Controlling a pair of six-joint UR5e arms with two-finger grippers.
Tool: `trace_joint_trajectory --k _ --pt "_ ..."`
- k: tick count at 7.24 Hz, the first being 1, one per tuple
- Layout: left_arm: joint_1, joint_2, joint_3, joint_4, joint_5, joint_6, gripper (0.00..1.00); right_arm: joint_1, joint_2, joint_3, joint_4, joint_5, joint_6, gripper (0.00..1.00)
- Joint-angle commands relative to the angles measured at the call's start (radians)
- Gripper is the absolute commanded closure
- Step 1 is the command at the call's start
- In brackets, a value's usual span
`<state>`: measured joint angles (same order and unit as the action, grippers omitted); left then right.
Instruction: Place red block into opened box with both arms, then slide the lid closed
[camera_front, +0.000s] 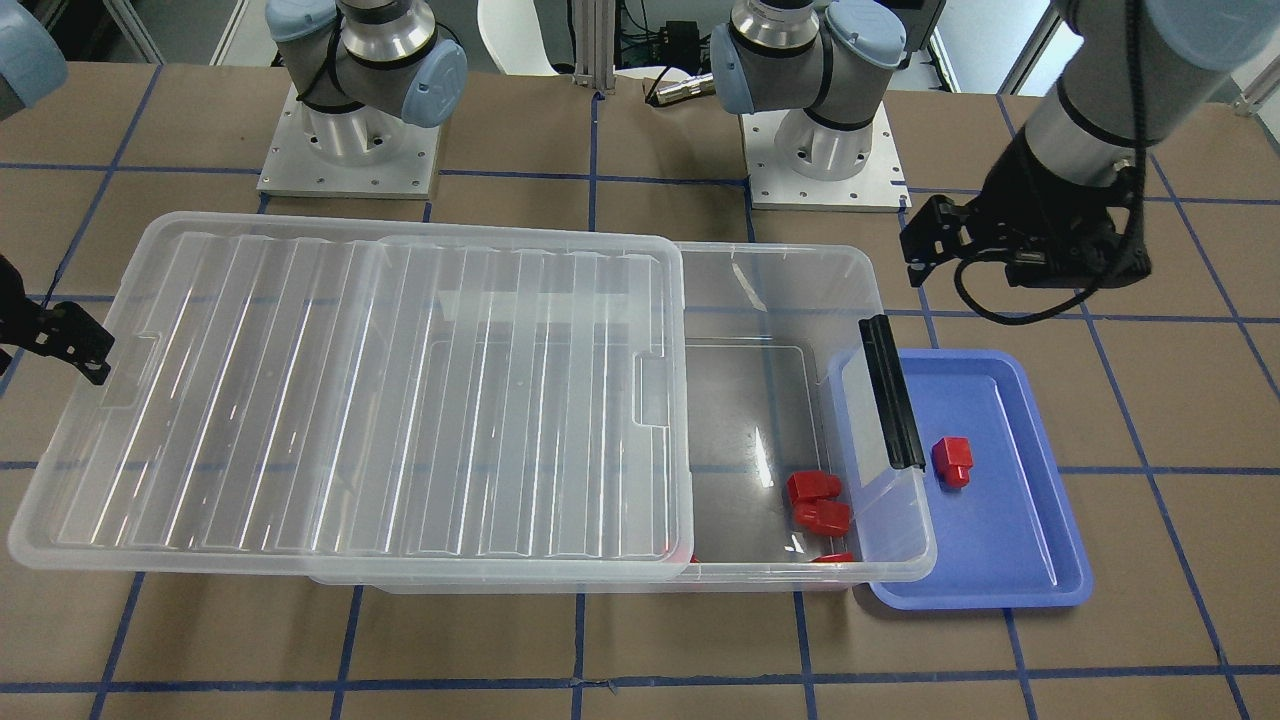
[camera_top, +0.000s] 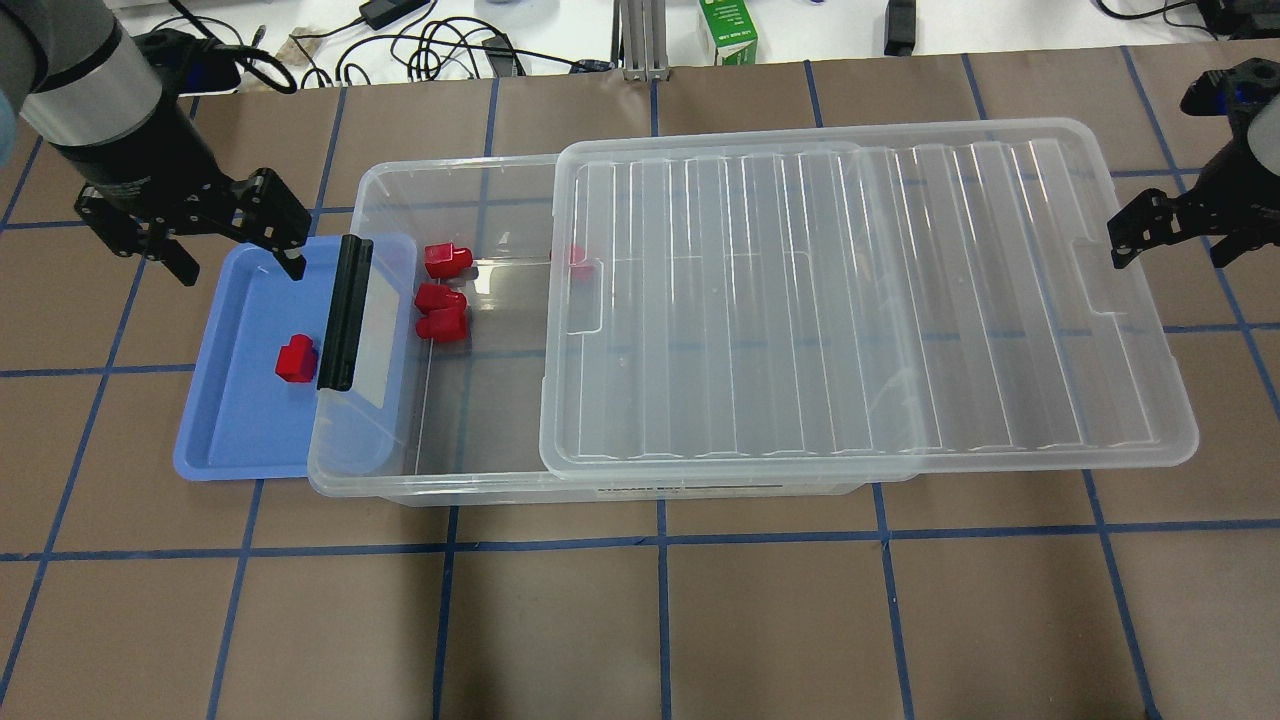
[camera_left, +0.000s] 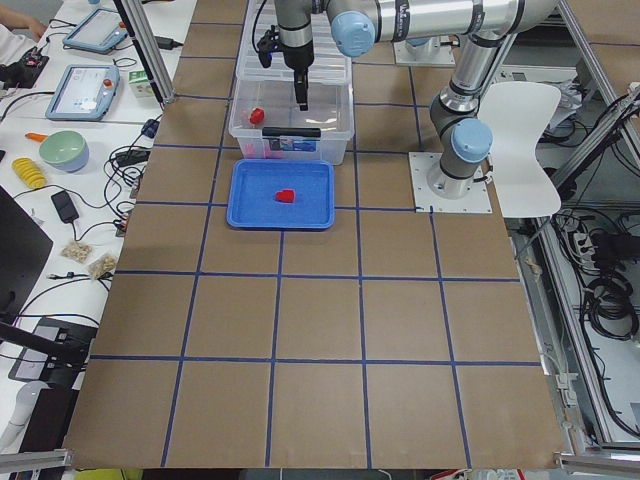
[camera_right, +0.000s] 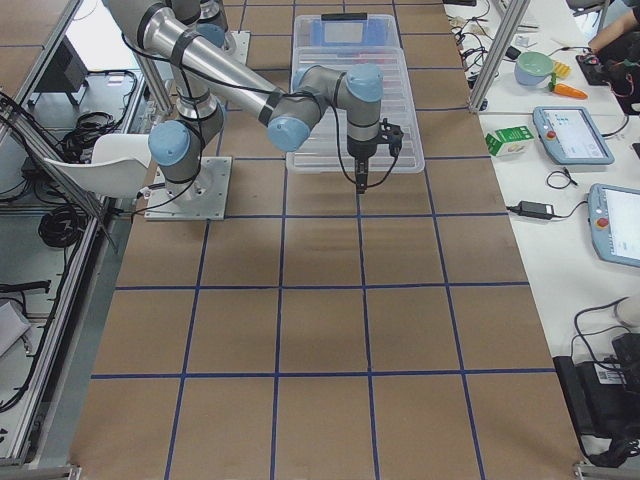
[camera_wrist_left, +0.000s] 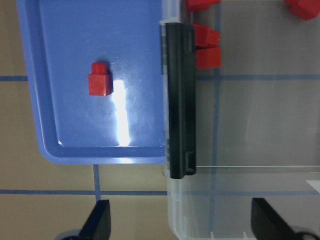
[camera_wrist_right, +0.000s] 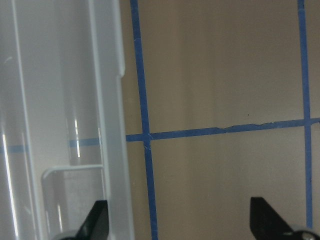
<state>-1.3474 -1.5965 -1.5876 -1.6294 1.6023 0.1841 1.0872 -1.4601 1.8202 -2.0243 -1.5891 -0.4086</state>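
Observation:
One red block (camera_top: 295, 358) lies in the blue tray (camera_top: 230, 420), also seen in the left wrist view (camera_wrist_left: 100, 82). My left gripper (camera_top: 238, 262) hovers open and empty over the tray's far edge, its fingertips (camera_wrist_left: 100, 220) wide apart. The clear box (camera_top: 450, 170) holds several red blocks (camera_top: 440, 298) at its uncovered left end, by the black latch (camera_top: 343, 312). The ridged lid (camera_top: 850, 300) covers the rest and overhangs the box's right end. My right gripper (camera_top: 1180, 240) is open beside the lid's right short edge (camera_wrist_right: 112, 125), near its notch, holding nothing.
The box's latch end overlaps the blue tray (camera_front: 1000, 540). Both arm bases (camera_front: 350, 150) stand on the near side of the box. A green carton (camera_top: 728, 30) and cables lie along the far table edge. Blue tape lines grid the brown tabletop.

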Motion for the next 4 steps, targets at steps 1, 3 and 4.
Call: trace_joint_trajectory --k 1,3,4 --pt "0.124 -0.061 -0.014 0.041 0.002 0.171 0.0 -0.012 -0.003 0.001 0.002 0.001 -0.007 0.0" --pt "0.14 -0.137 -0.09 0.254 0.002 0.227 0.0 -0.009 -0.006 -0.004 0.002 0.006 -0.006 0.0" --pt "0.171 -0.176 -0.107 0.314 -0.001 0.285 0.0 -0.009 -0.022 -0.012 0.009 0.009 -0.004 0.0"
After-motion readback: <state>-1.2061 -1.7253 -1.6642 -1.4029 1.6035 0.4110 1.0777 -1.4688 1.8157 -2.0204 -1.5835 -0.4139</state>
